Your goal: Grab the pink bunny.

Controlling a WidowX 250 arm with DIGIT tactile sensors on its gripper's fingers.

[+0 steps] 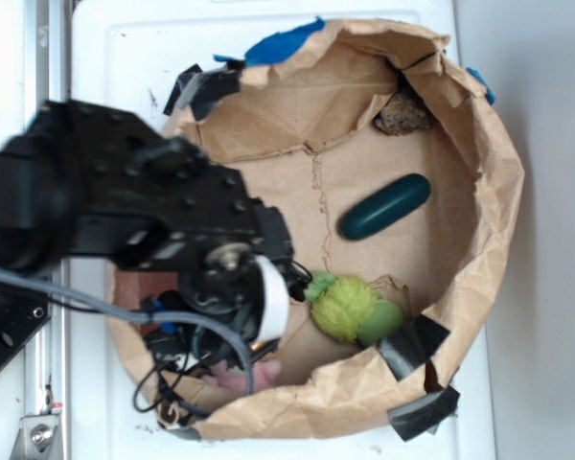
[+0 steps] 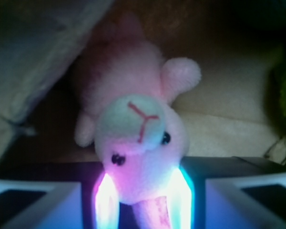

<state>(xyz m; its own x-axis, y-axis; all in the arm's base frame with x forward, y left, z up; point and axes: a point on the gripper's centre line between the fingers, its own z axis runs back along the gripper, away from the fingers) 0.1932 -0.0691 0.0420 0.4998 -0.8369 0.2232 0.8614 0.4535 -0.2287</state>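
I see the pink bunny close up in the wrist view: pale pink plush, white muzzle with a pink Y-shaped nose line, two dark bead eyes. It lies on its back, face up, head toward the camera, ears lit at the bottom edge. From the exterior view I make out only a sliver of pink low down.
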